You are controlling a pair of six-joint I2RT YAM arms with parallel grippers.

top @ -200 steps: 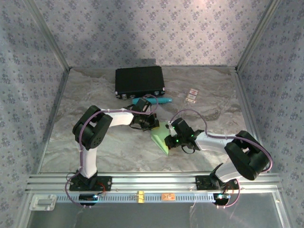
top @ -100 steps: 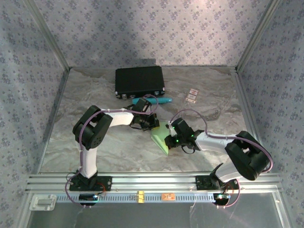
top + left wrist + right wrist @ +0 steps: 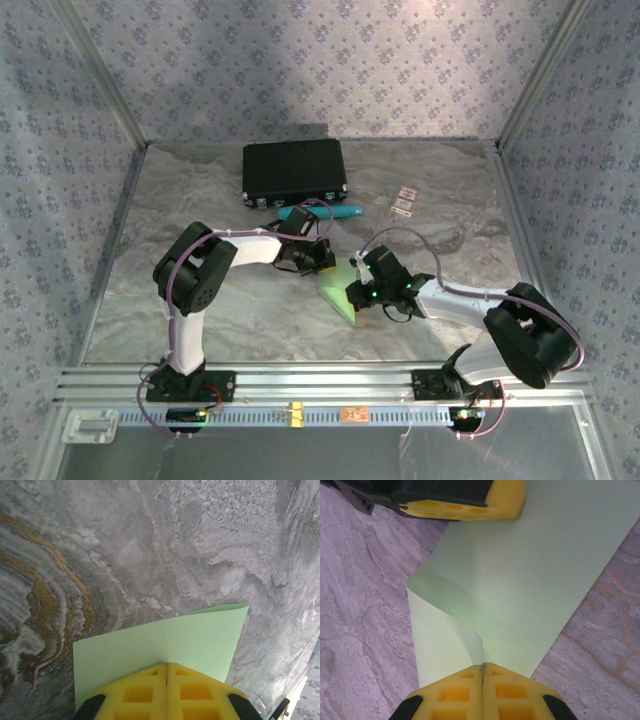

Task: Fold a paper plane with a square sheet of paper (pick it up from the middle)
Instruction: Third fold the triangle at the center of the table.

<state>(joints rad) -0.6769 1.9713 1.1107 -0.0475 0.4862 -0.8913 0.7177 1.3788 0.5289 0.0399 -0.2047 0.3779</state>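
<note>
sheet: pale green sheet [image 3: 338, 292], mid-table, nearer than the black case [image 3: 293, 170], lying between the two claws.
left claw [image 3: 166, 666]: shut and pressing on top of the sheet, in from its far-left edge.
right claw [image 3: 482, 668]: clenched on the opposite, near-right edge, where a flap curls over.
key relation: the sheet spans claw to claw, neither arm nearer; any crease likely runs across that span.

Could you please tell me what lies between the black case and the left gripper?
In the top view, a teal tube lies between the black case and the left gripper, close to the case.
</note>
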